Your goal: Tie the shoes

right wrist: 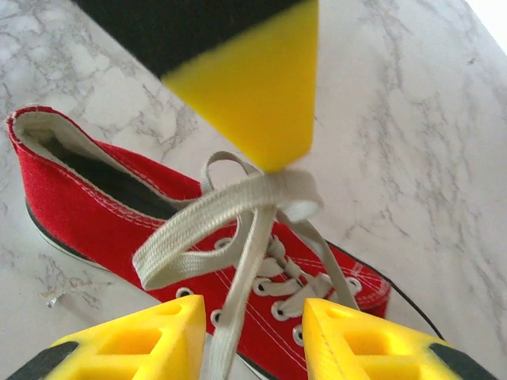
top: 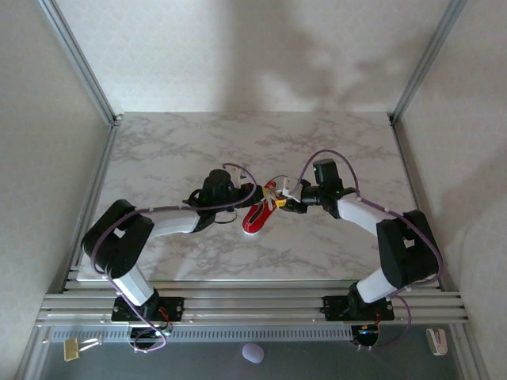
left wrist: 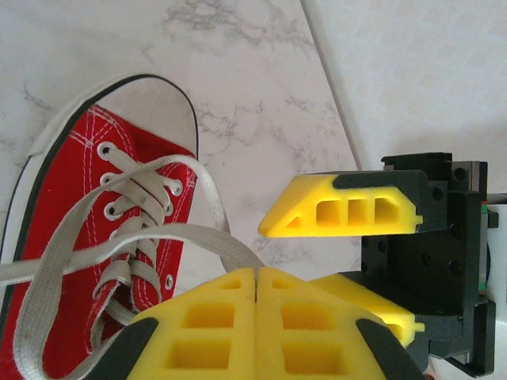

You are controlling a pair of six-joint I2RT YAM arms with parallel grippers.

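Red sneaker (top: 257, 218) at the middle of the counter (top: 341, 142), heel cut off in the left wrist view.
Its white laces (right wrist: 238, 210) lie untied; left gripper (left wrist: 257, 277) jaws pinch a lace loop, right gripper (right wrist: 253, 310) jaws stand apart astride one strand.

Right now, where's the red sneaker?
Top view: the red sneaker lies mid-table on the marble table, just below where the left gripper and right gripper meet over its laces.
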